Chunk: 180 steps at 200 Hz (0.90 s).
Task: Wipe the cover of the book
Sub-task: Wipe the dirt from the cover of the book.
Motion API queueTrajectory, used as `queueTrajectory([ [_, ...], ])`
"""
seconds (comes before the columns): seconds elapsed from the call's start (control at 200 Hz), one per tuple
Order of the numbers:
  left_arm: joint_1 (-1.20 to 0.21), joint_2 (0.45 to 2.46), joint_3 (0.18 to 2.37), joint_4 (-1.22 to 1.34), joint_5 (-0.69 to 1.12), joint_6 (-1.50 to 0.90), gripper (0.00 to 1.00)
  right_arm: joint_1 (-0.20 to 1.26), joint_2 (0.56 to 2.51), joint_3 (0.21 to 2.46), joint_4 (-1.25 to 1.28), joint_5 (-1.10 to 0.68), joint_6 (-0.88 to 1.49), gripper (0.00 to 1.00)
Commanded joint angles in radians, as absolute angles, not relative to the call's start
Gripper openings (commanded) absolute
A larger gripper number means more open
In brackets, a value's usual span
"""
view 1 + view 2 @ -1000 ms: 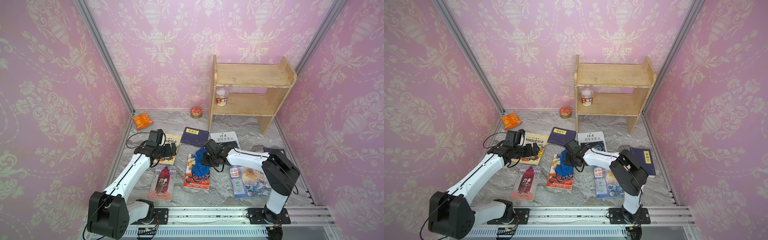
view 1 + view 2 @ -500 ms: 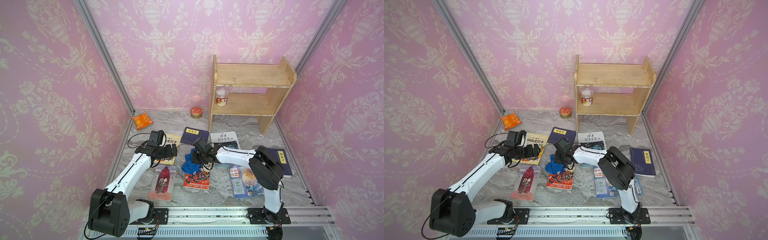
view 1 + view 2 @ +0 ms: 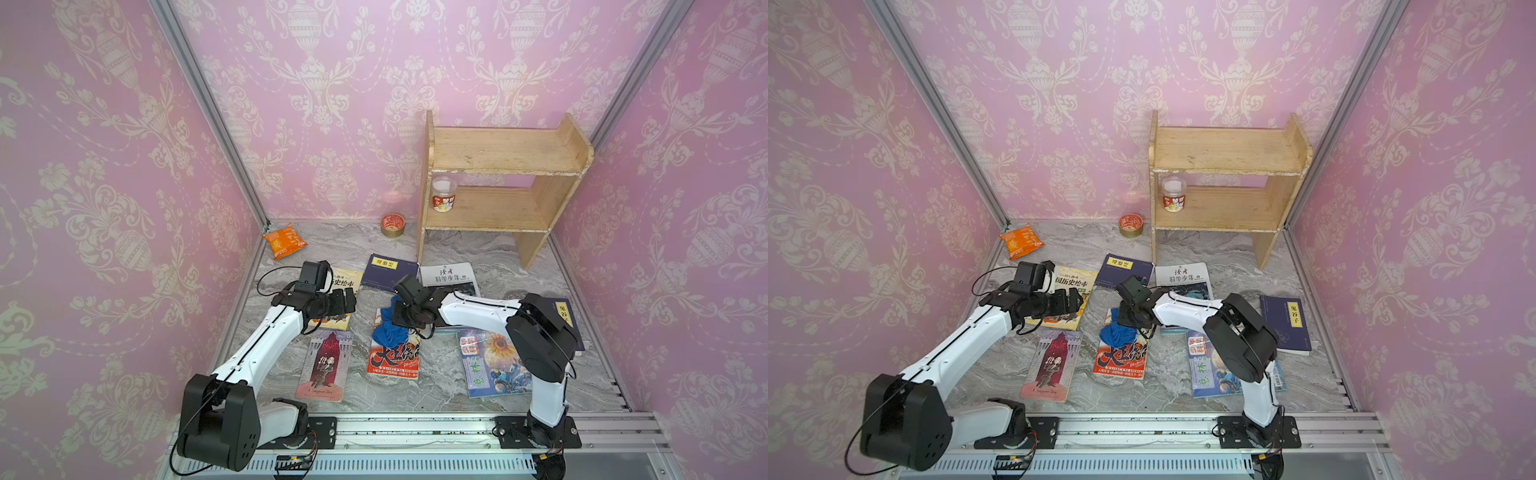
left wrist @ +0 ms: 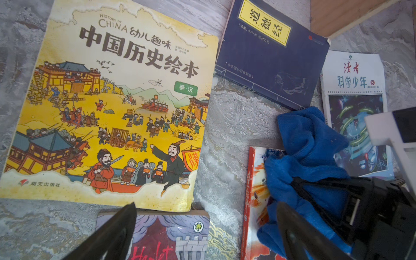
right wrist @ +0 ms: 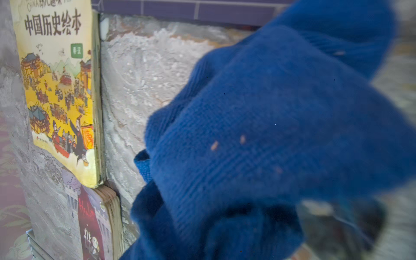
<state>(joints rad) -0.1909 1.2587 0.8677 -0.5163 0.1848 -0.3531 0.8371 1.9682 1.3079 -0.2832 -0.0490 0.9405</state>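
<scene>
Floor stock, each item placed vs. the red book, which is the task's item: flat, cover up, mid-floor.

1. Hamlet paperback: just beside red book, left-arm side. Flat, untouched.
2. Sunflower mag.: near red book, right-arm side.
3. Blue cloth: bunched on red book's far end, touching the cover. Judged mid-wipe, w/ the near part of the cover prob. yet to do.
4. Right gripper: over red book's far end, jaws clamped together on the blue cloth. Held low so fabric, not metal, meets the cover.
5. Left gripper: beyond red book, left-arm side, above yellow history book. Jaws wide apart, empty — prob. parked clear of the wipe path.
6. Navy book, white sci. mag.: just behind red book.
7. Tin, snack bag, wooden shelf w/ cup: well behind red book — not in play.
</scene>
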Motion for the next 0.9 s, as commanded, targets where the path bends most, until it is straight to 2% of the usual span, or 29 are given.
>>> queueTrajectory([
  [0.0,-0.182,1.261,0.856,-0.517,0.203,-0.361,0.99,0.866,2.068,1.314,-0.406,-0.076,0.957,0.00],
  [0.34,-0.183,1.267,0.858,-0.513,0.208,-0.362,0.99,0.745,1.792,0.914,-0.373,-0.020,0.951,0.00],
  [0.455,-0.181,1.270,0.859,-0.512,0.201,-0.362,0.99,0.778,1.831,0.955,-0.384,-0.036,0.939,0.00],
  [0.666,-0.182,1.274,0.859,-0.515,0.192,-0.358,0.99,0.905,2.040,1.234,-0.382,-0.105,0.946,0.00],
  [0.791,-0.183,1.265,0.854,-0.518,0.181,-0.356,0.99,0.883,2.003,1.185,-0.352,-0.107,0.964,0.00],
  [0.896,-0.183,1.268,0.856,-0.516,0.183,-0.358,1.00,0.835,1.891,1.022,-0.355,-0.084,0.951,0.00],
])
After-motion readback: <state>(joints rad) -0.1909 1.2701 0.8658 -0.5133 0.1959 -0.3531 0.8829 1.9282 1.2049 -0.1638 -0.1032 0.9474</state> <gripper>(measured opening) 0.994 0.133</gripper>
